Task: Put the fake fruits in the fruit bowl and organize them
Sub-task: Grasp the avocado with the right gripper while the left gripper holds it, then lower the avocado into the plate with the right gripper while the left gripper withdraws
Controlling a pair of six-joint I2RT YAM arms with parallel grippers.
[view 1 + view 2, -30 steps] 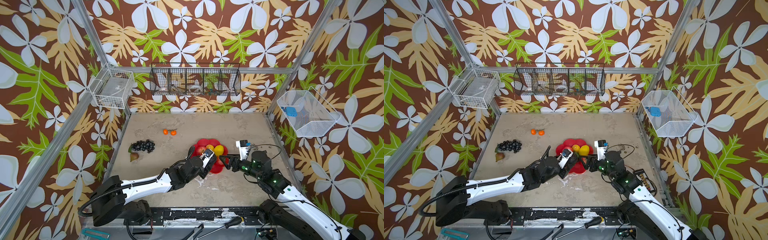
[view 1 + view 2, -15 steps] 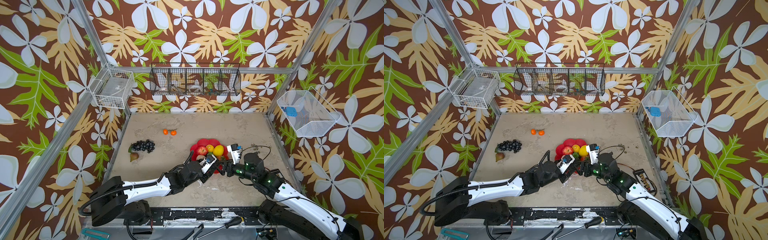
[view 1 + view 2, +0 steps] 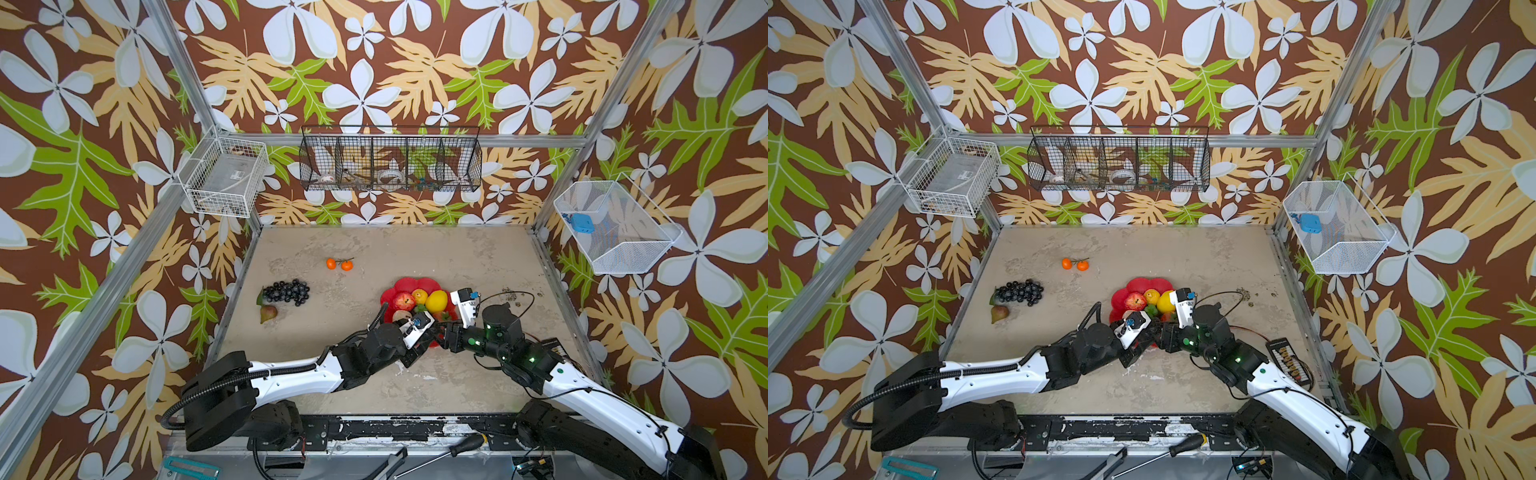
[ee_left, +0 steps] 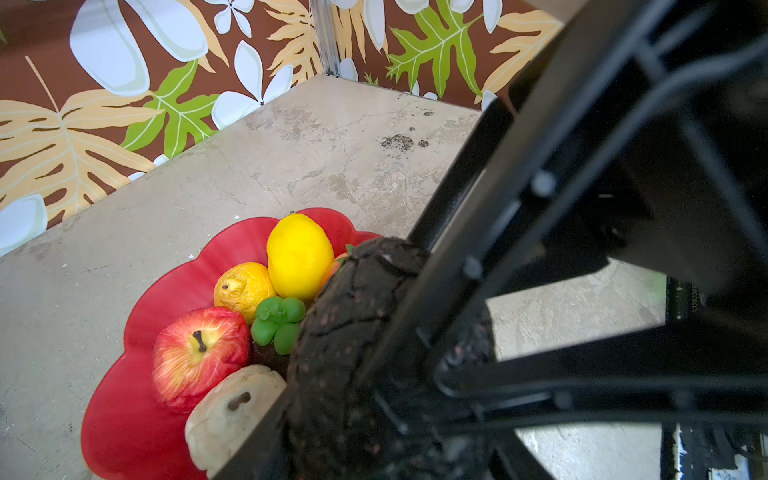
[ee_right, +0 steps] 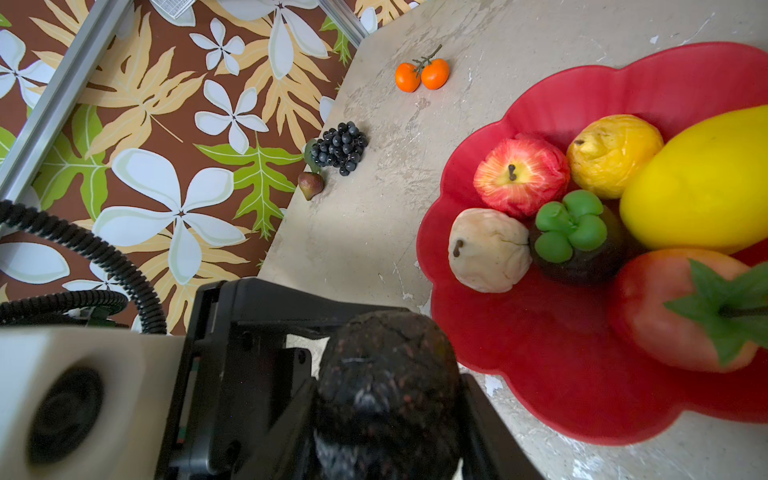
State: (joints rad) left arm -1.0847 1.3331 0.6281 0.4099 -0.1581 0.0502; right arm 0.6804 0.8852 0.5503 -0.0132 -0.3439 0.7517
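Black avocado [image 5: 386, 374], pinched by my left claw [image 3: 430, 333] and right claw [image 3: 444, 332], could fall outside the fruit bowl [image 5: 540, 395] if either slips.

Dark avocado [image 5: 386, 365] just beside fruit bowl [image 5: 540, 374]

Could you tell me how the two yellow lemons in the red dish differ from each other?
The larger lemon is smooth and bright yellow; the smaller lemon is wrinkled and a deeper, orange-tinged yellow. The larger lemon is elongated, the smaller lemon rounder. Both lie side by side in the fruit bowl.
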